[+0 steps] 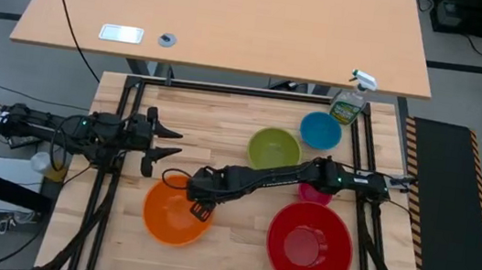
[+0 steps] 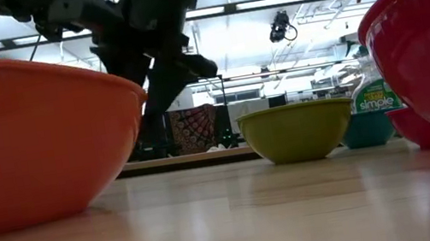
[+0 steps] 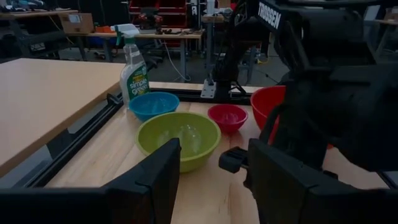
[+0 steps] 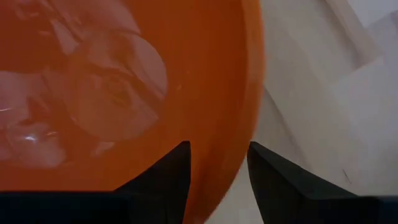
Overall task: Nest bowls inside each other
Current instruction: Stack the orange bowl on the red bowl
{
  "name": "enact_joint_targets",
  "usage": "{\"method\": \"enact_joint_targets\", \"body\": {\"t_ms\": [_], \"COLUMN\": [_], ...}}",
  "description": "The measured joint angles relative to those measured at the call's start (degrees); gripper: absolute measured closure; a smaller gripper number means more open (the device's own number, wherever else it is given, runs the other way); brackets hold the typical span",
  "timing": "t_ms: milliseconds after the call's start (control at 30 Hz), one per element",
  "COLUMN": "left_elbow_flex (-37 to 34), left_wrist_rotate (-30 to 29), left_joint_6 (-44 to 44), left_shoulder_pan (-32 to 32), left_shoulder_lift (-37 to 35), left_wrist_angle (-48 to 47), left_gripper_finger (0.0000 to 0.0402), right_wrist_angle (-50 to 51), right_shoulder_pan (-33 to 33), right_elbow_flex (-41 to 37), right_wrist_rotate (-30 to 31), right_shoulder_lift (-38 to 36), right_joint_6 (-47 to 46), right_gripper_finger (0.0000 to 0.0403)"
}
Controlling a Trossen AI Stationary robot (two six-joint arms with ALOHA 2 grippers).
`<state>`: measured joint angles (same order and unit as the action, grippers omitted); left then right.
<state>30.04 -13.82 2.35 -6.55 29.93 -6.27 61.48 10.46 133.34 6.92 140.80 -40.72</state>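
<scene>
The orange bowl stands on its base at the table's near left. My right gripper is open and points steeply down over the bowl's far right rim. One finger is over the bowl's inside and the other is outside, with a gap on each side of the rim. The red bowl sits at the near right and the lime green bowl in the middle. The blue bowl is farther back. The pink bowl is partly under my right arm. My left gripper waits open at the left.
A green spray bottle stands at the table's far right corner, beside the blue bowl. A dark metal frame runs along the table's edges. Bare wood shows between the orange and red bowls.
</scene>
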Motion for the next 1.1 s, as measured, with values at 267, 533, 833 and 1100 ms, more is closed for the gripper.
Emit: {"method": "enact_joint_targets", "body": {"t_ms": [267, 533, 833, 1100], "left_elbow_flex": [0.0, 0.0, 0.0, 0.0], "left_wrist_rotate": [0.0, 0.13, 1.64, 1.67], "left_joint_6": [-0.17, -0.2, 0.0, 3.34], "left_shoulder_pan": [0.0, -0.07, -0.09, -0.09], "left_shoulder_lift": [0.03, -0.95, -7.99, -10.62], "left_wrist_angle": [0.16, 0.17, -1.91, -3.59], "left_gripper_finger": [0.021, 0.021, 0.021, 0.021], "right_wrist_angle": [-1.75, 0.15, 6.64, 15.08], "right_shoulder_pan": [-0.03, -0.88, -1.73, 1.46], "right_elbow_flex": [0.04, 0.18, 0.5, 0.7], "right_wrist_rotate": [0.02, -4.01, -5.56, -1.23], "right_shoulder_lift": [0.32, -0.07, -5.29, -17.69], "right_joint_6": [0.71, 4.43, 10.41, 9.42], "right_gripper_finger": [0.0313, 0.0374, 0.038, 0.0376]}}
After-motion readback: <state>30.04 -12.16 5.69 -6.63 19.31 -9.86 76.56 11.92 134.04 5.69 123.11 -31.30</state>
